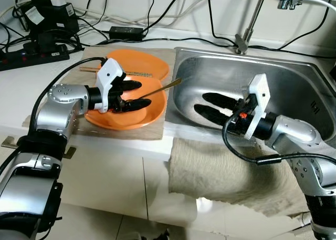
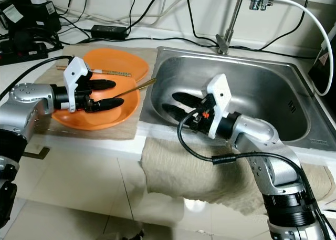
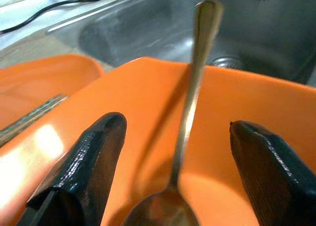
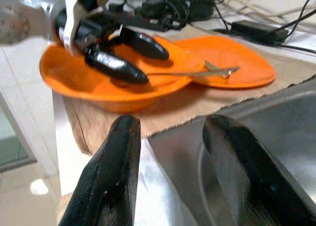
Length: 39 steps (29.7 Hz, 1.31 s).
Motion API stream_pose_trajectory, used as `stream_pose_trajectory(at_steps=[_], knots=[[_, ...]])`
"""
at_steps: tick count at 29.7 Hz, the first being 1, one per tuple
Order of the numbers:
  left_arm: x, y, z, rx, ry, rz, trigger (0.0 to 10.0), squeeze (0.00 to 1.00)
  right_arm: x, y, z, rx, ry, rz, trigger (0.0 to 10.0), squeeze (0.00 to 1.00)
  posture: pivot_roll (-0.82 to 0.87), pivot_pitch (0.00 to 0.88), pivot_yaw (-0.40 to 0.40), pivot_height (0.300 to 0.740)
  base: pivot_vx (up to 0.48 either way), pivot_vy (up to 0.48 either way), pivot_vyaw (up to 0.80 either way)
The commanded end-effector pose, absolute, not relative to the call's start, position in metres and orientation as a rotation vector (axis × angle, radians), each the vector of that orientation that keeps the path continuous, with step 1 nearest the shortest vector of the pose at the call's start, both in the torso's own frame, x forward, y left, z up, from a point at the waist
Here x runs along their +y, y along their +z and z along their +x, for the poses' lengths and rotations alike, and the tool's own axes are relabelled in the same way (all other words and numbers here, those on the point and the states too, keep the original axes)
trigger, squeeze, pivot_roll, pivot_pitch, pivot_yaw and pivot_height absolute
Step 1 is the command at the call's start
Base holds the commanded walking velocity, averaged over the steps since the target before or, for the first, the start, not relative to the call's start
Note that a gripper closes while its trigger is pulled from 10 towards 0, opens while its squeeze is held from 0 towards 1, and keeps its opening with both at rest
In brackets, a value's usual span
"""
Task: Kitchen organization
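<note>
An orange bowl (image 1: 107, 120) sits on a beige cloth (image 1: 79, 77) left of the sink, with a brass-coloured spoon (image 1: 163, 86) in it. The spoon's handle sticks out over the bowl's rim toward the sink. My left gripper (image 1: 143, 94) reaches into the bowl, open, one black finger on each side of the spoon (image 3: 190, 117) without touching it. Behind the bowl lies an orange plate (image 1: 142, 64) with chopsticks (image 1: 90, 69) on it. My right gripper (image 1: 200, 102) hangs above the steel sink (image 1: 299, 87), open with nothing between its fingers, pointing toward the bowl (image 4: 74, 77).
A faucet (image 1: 252, 19) rises at the sink's back edge. Black power strips, adapters and cables (image 1: 37, 45) crowd the counter's far left. A beige towel (image 1: 220, 171) hangs over the counter front below the sink. White cabinet fronts are below.
</note>
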State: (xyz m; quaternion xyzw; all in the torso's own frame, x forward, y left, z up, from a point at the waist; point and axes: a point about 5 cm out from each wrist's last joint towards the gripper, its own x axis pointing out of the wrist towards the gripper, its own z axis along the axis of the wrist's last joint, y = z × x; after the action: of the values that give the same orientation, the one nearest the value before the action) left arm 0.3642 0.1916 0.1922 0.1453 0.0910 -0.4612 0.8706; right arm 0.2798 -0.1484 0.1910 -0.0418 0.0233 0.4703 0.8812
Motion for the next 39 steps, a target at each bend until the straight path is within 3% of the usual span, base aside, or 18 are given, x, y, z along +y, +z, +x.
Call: stream_pose_trajectory(at_steps=[1, 9, 10, 11, 12, 13, 14, 39], knots=[[0.19, 0.2, 0.367, 0.171, -0.959, 0.328, 10.0, 0.0, -0.149, 0.194, 0.278, 0.032, 0.99, -0.126, 10.0, 0.0, -0.03, 0.0, 0.005, 0.74, 0.0, 0.0, 0.0], [0.189, 0.193, 0.368, 0.201, -0.965, 0.34, 10.0, 0.0, -0.153, 0.195, 0.278, 0.027, 0.984, -0.152, 10.0, 0.0, -0.04, 0.0, 0.012, 0.74, 0.0, 0.0, 0.0], [0.189, 0.192, 0.368, 0.201, -0.963, 0.339, 8.0, 0.0, -0.153, 0.194, 0.278, 0.027, 0.986, -0.158, 10.0, 0.0, -0.04, 0.0, 0.014, 0.74, 0.0, 0.0, 0.0], [0.189, 0.192, 0.368, 0.201, -0.963, 0.339, 8.0, 0.0, -0.153, 0.194, 0.278, 0.027, 0.986, -0.158, 10.0, 0.0, -0.04, 0.0, 0.014, 0.74, 0.0, 0.0, 0.0], [0.189, 0.191, 0.368, 0.2, -0.967, 0.334, 1.1, 0.0, -0.152, 0.193, 0.277, 0.029, 0.988, -0.163, 10.0, 0.0, -0.04, 0.0, 0.014, 0.74, 0.0, 0.0, 0.0], [0.189, 0.191, 0.368, 0.2, -0.967, 0.334, 1.1, 0.0, -0.152, 0.193, 0.277, 0.029, 0.988, -0.163, 10.0, 0.0, -0.04, 0.0, 0.014, 0.74, 0.0, 0.0, 0.0], [0.189, 0.19, 0.367, 0.208, -0.982, 0.326, 0.0, 0.0, -0.152, 0.193, 0.277, 0.029, 0.99, -0.168, 10.0, 0.0, -0.04, 0.0, 0.014, 0.74, 0.0, 0.0, 0.0], [0.185, 0.177, 0.364, 0.302, -1.0, 0.368, 0.0, 0.0, -0.152, 0.193, 0.279, 0.015, 1.006, -0.202, 10.0, 0.0, -0.04, 0.0, 0.021, 0.74, 0.0, 0.0, 0.0]])
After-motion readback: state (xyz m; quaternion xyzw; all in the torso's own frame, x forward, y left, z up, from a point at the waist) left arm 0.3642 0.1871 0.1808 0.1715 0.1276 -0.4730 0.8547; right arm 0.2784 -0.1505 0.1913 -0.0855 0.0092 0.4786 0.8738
